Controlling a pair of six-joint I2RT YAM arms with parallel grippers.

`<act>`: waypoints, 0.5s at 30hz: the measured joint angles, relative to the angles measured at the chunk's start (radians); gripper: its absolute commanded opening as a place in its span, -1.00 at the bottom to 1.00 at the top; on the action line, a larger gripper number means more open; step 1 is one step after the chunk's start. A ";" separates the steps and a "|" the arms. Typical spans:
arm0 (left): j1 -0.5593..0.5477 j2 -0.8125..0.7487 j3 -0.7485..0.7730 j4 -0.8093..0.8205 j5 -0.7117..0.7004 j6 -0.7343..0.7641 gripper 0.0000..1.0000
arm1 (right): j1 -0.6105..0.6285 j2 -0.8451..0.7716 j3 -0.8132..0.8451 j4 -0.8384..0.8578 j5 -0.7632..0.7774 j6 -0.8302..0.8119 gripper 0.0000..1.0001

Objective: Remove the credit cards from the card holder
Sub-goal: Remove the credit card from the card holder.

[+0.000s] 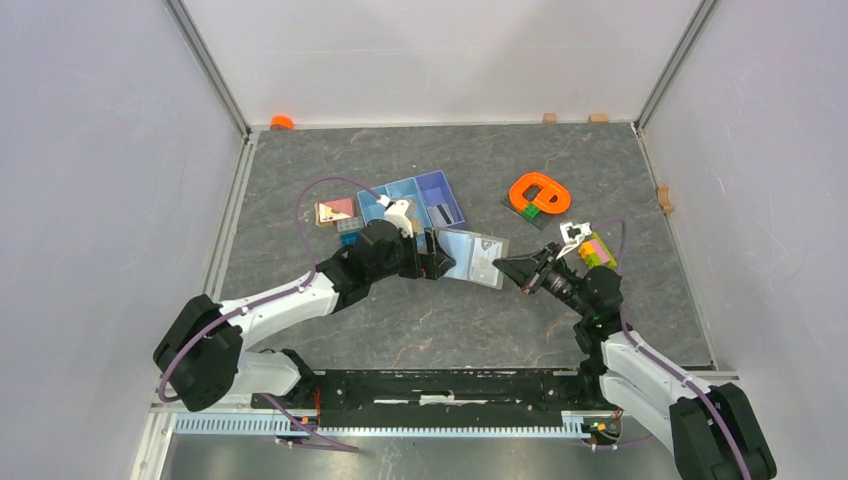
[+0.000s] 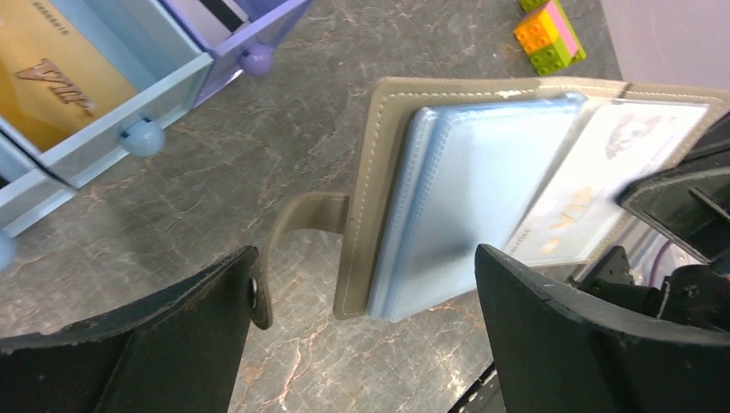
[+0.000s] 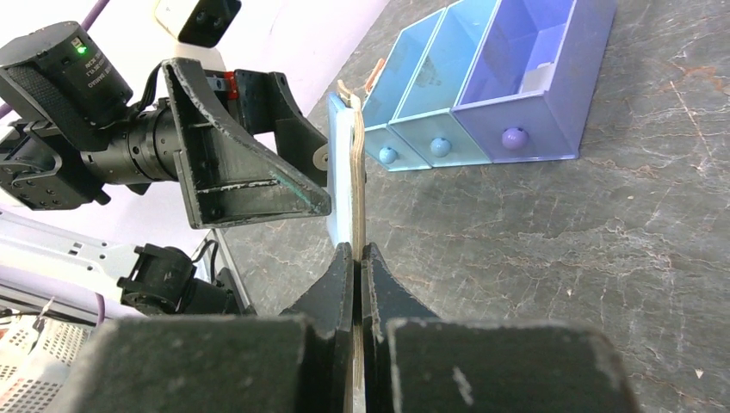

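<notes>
Flanking the card holder (image 1: 470,257): tray (image 1: 435,190) and toy bricks (image 1: 598,250).

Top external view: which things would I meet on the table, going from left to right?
pink-and-tan block → blue-and-purple tray → card holder → orange ring → coloured brick stack

The top camera looks down from behind my bases over the whole table (image 1: 450,330). My left wrist camera sits close on the card holder (image 2: 465,189); my right sights leftward along its edge (both catch the tray (image 3: 534,112)).
</notes>
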 measured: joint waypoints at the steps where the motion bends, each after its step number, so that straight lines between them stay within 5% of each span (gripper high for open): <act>1: 0.000 0.005 -0.001 0.011 0.018 -0.005 1.00 | -0.001 -0.003 -0.002 -0.001 0.005 0.000 -1.00; 15: 0.001 0.051 -0.064 0.242 0.200 -0.053 1.00 | -0.016 -0.008 -0.027 0.053 -0.002 0.051 -1.00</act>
